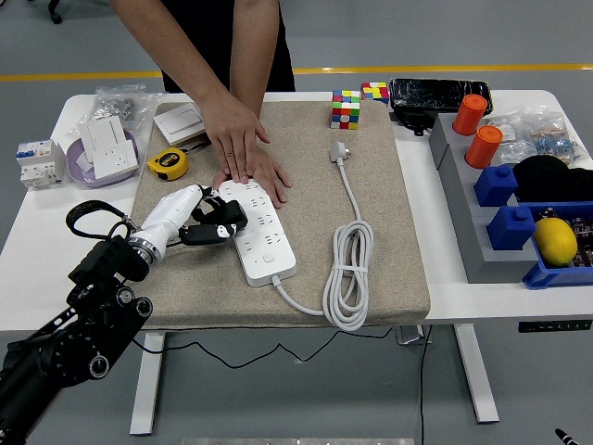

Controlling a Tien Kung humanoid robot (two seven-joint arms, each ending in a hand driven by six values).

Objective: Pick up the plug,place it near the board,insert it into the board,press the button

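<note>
Fingers of the left hand [206, 222] curl loosely, holding nothing, against the left edge of the power strip [258, 232]. Person's hands [243, 148] pin its far end. Plug [340, 150] lies on the mat [389, 222], well apart.

One robot hand [199, 221] is in view, its fingers [222, 229] against the left edge of the one white power strip [257, 232]. Two person's hands [243, 148] lie stacked just beyond those fingers. Right of them lie one plug [340, 150] on one coiled cable [350, 269], and two colour cubes [346, 108]. Farther right stand two orange cylinders [477, 130], what look like two blue blocks [503, 206], and one lemon [556, 241]. Left of the fingers lies one yellow tape measure [169, 163].
</note>
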